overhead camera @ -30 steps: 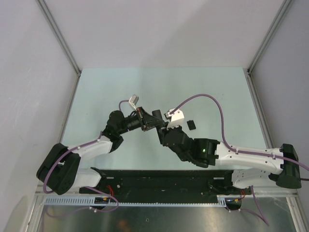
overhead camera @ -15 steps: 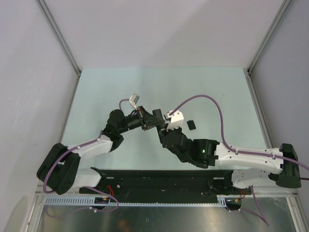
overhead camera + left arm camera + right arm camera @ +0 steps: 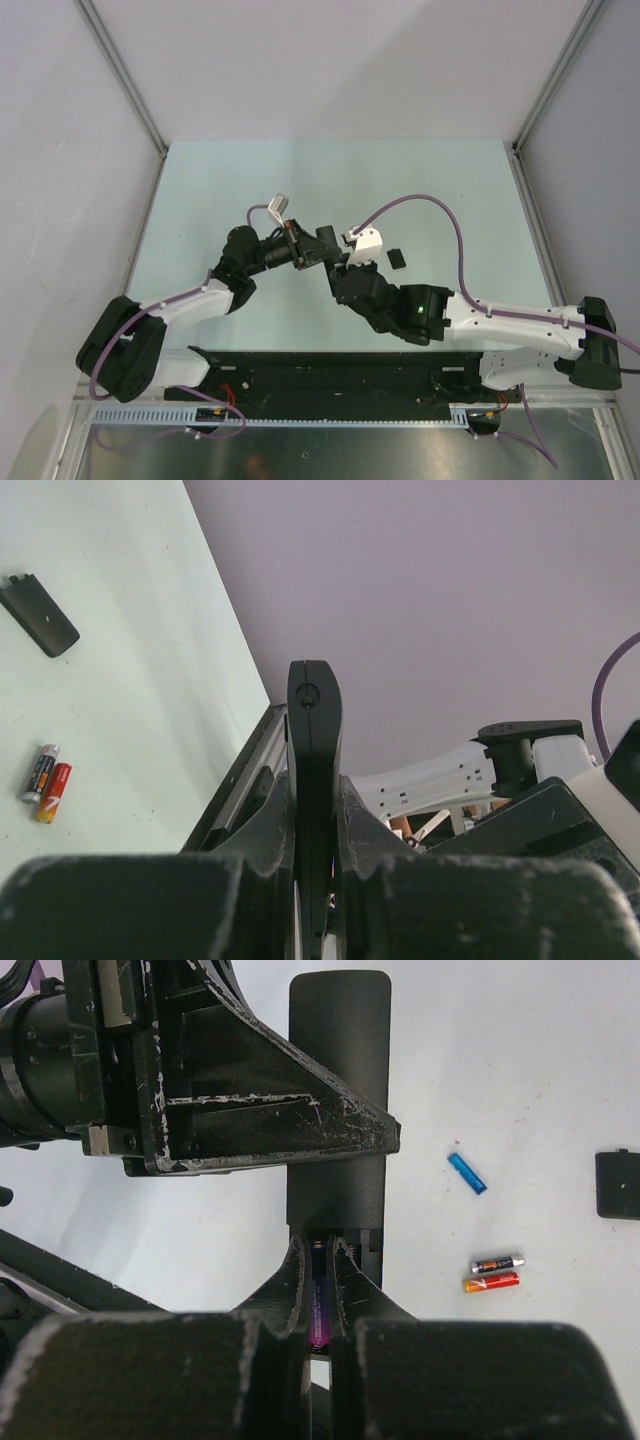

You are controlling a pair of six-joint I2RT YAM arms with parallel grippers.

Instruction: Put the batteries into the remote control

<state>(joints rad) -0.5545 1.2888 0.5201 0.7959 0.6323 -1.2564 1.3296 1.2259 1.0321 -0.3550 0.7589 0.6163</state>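
While the left gripper [image 3: 313, 780] is clamped shut on the slim black plastic remote control [image 3: 314, 720], edge-on between its fingers, the right gripper [image 3: 320, 1250] is pinched tight on a thin dark cylindrical battery with a violet sheen [image 3: 318, 1305].

Right wrist view: that held battery runs lengthwise between the fingers, with its tip at the near end of the remote, right at the open battery bay. Can't tell whether it is seated in the bay. One left finger crosses the remote's mid-body from the left side of that view.

Top view: both grippers meet nose to nose mid-way across the pale green table [image 3: 200, 200]. The remote is between them, mostly hidden under the hardware.

Loose on the table:
- A dark cylindrical battery with a silver tip [image 3: 497, 1264] and a red-orange cylindrical battery [image 3: 491, 1282] lie side by side, touching, to the right of the remote.
- A small blue battery [image 3: 467, 1173] lies alone and tilted, near that pair on the far side.
- A flat black rectangular plastic cover [image 3: 618, 1185] sits further right, cut off by the frame edge. In the top view it is just beside the right wrist's white camera housing [image 3: 366, 242].
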